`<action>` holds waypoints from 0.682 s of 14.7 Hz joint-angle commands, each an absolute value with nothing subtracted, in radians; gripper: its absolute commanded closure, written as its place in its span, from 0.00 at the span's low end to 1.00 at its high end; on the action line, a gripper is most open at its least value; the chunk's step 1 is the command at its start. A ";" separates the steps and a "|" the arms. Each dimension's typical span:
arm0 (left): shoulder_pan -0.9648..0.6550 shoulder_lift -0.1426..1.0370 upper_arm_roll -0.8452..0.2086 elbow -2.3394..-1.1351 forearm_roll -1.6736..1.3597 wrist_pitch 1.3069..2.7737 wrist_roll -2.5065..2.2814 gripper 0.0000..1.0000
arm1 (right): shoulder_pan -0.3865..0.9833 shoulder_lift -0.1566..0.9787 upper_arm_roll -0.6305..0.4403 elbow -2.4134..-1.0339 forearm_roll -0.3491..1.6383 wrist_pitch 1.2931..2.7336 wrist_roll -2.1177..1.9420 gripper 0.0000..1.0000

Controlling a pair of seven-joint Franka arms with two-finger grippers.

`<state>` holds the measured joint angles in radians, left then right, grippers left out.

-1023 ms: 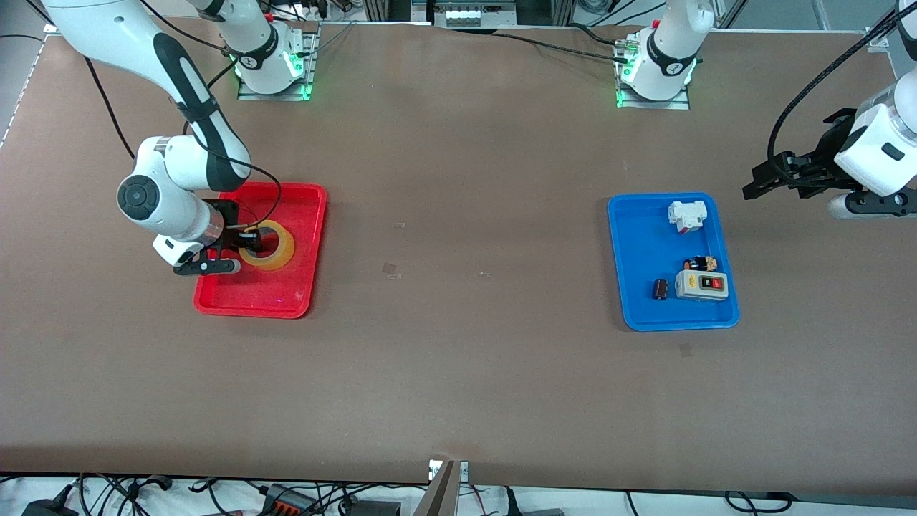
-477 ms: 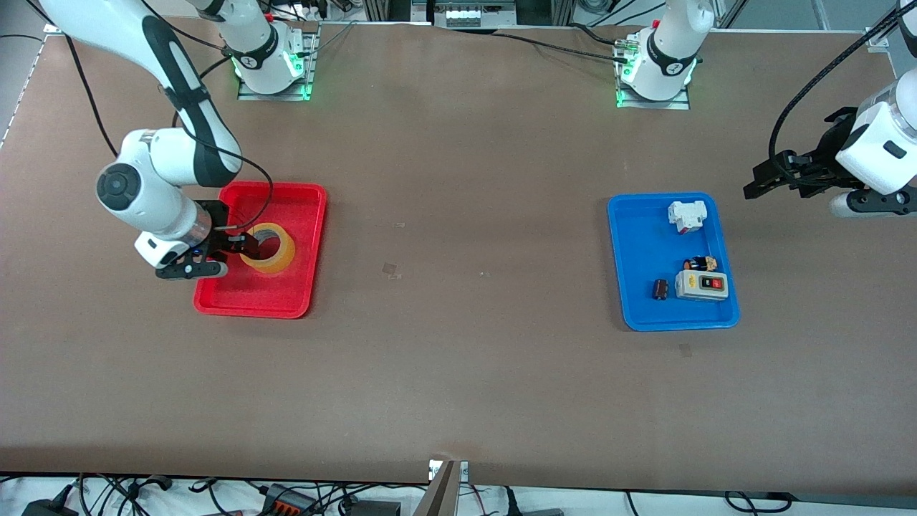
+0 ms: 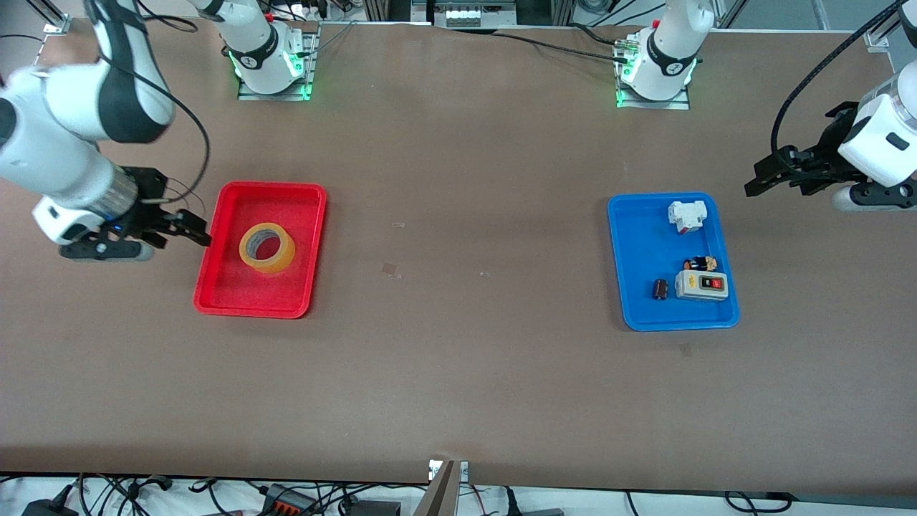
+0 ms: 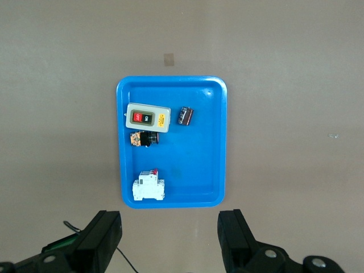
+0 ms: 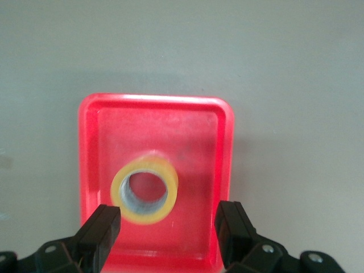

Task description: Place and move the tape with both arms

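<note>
The yellow-amber tape roll [image 3: 266,247] lies flat in the red tray [image 3: 236,301] at the right arm's end of the table. It also shows in the right wrist view [image 5: 145,190] inside the tray [image 5: 224,170]. My right gripper [image 3: 188,228] is open and empty, up in the air beside the tray's outer edge, clear of the tape [image 5: 168,236]. My left gripper [image 3: 770,175] is open and empty, over bare table beside the blue tray [image 3: 637,244], and waits [image 4: 170,239].
The blue tray [image 4: 216,142] holds a white-grey switch box [image 3: 702,285] with red and black buttons, a white breaker [image 3: 686,214], a small black cylinder [image 3: 660,289] and a small dark part [image 3: 701,263]. Small tape scraps lie on the brown table.
My right gripper has let go of the tape, risen and drawn back out of the red tray toward the table's end. The tape stays in the tray. The left arm has barely moved.
</note>
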<state>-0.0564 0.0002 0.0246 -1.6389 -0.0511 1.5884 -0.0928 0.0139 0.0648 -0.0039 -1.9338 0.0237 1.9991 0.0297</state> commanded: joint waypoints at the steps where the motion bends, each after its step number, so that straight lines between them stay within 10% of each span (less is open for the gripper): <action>1: -0.057 -0.041 0.021 -1.669 -0.032 1.600 -0.075 0.00 | 0.005 0.060 0.005 -1.755 0.029 1.769 0.115 0.00; 10: -0.061 -0.005 0.023 -1.563 -0.034 1.513 -0.083 0.00 | 0.002 -0.127 -0.001 -1.646 0.025 1.540 0.146 0.01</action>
